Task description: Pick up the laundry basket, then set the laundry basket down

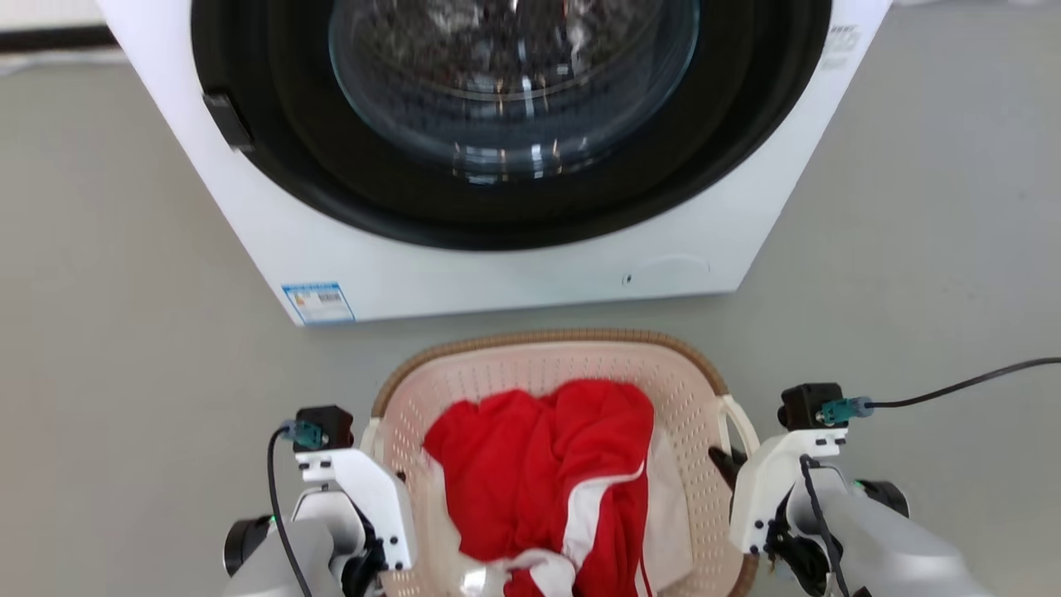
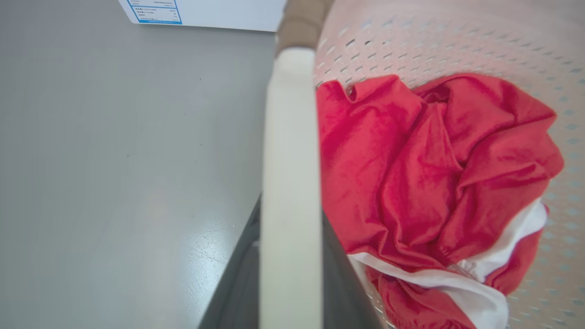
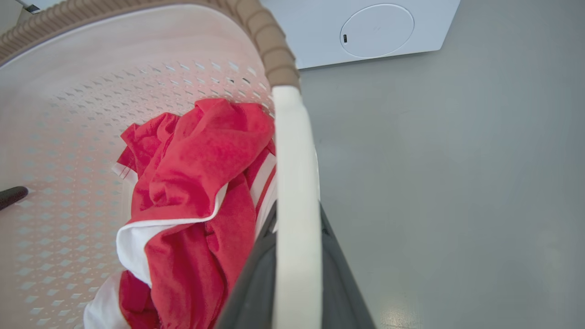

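The laundry basket (image 1: 547, 339) sits just in front of the white washing machine (image 1: 497, 274), on the near side, over the grey floor (image 1: 124, 332). I cannot tell whether it touches the floor. A crumpled red and white garment (image 1: 539, 473) lies inside it. The left gripper (image 2: 291, 214) is clamped narrowly on the left loop handle (image 2: 290, 137), a dark finger pressed to each side. The right gripper (image 3: 297, 219) grips the right loop handle (image 3: 295, 151) the same way.
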`<state>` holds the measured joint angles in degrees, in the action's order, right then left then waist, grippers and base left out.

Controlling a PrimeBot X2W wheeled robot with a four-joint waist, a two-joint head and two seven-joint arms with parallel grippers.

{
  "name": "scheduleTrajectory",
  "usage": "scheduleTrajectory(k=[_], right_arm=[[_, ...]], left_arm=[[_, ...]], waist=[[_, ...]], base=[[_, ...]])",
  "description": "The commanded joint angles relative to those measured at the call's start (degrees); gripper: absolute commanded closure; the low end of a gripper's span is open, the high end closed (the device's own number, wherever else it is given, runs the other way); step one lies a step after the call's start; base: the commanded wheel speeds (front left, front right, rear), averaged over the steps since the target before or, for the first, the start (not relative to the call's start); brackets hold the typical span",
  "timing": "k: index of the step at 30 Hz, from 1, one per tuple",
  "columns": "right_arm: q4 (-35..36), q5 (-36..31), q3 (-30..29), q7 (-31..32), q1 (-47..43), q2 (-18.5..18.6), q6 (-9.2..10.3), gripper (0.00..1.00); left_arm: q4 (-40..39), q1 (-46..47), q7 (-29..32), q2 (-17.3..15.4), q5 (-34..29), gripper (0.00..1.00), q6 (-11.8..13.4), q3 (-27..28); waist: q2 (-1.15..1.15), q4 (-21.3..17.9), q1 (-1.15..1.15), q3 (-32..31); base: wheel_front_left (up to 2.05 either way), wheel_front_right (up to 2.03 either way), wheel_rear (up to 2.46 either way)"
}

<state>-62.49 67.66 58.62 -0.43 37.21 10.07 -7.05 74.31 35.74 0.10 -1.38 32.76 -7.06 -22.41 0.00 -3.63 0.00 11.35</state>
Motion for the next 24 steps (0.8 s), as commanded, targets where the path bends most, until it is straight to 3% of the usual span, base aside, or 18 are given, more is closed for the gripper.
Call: scheduleTrajectory(k=[1,10,24], right_arm=[[0.3,1.1,0.9,1.1,-1.0,0.2,-0.44,1.0],[0.9,4.4,3.9,5.7,-1.5,0.7,-0.44,1.0],[2.0,8.8,6.6,11.2,-0.4,1.6,-0.44,1.0]], left_arm=[[-0.5,-0.6,0.6,-1.5,0.5,1.0,-0.4,0.5],[-0.5,-2.4,5.4,-1.5,3.1,1.0,-0.4,-0.7],[-0.4,-2.5,11.0,-2.2,5.3,1.0,-0.4,-2.0]], waist=[[0.0,-0.3,0.0,-2.7],[0.0,-0.9,0.0,-6.7],[0.0,-1.4,0.0,-7.8]], base=[[0.0,0.0,0.0],[0.0,0.0,0.0],[0.0,0.0,0.0]])
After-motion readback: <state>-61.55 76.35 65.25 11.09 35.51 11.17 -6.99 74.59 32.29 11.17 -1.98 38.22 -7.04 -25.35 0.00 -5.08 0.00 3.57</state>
